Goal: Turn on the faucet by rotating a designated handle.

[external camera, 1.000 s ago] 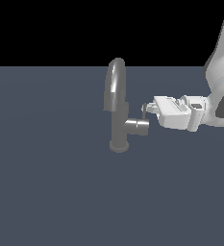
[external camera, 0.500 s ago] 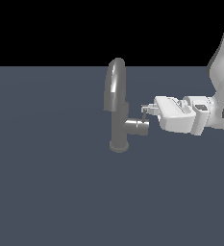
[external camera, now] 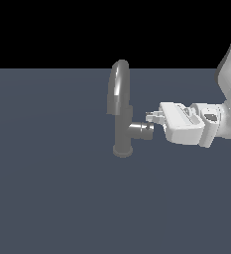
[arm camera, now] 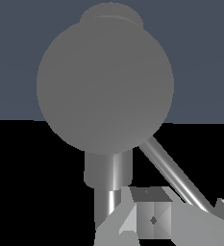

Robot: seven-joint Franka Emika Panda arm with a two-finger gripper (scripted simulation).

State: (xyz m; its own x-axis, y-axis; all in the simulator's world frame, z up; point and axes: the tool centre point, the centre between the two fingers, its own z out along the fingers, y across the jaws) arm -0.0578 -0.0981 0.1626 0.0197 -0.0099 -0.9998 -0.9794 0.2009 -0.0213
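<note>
The grey faucet [external camera: 123, 126] stands upright mid-scene, with its arched spout, round base and short side cylinder [external camera: 142, 130] pointing to the exterior view's right. My white gripper [external camera: 152, 118] lies level at the cylinder's end. In the wrist view the cylinder's round end face [arm camera: 105, 84] fills the frame, and the thin handle [arm camera: 173, 170] runs slanted from its rim to my fingers [arm camera: 152, 218]. The rod passes outside the fingers, beside the right-hand one, at the frame's edge. The jaws are not around it. In the exterior view the fingers mostly hide the handle.
The faucet stands on a flat dark blue-grey floor [external camera: 52, 198]. My white arm [external camera: 228, 74] comes in from the exterior view's right. Nothing else shows.
My gripper has sunk a little beside the cylinder's end. The small handle rod, which showed below the fingertips before, is now hidden behind them. The faucet body has not moved.
</note>
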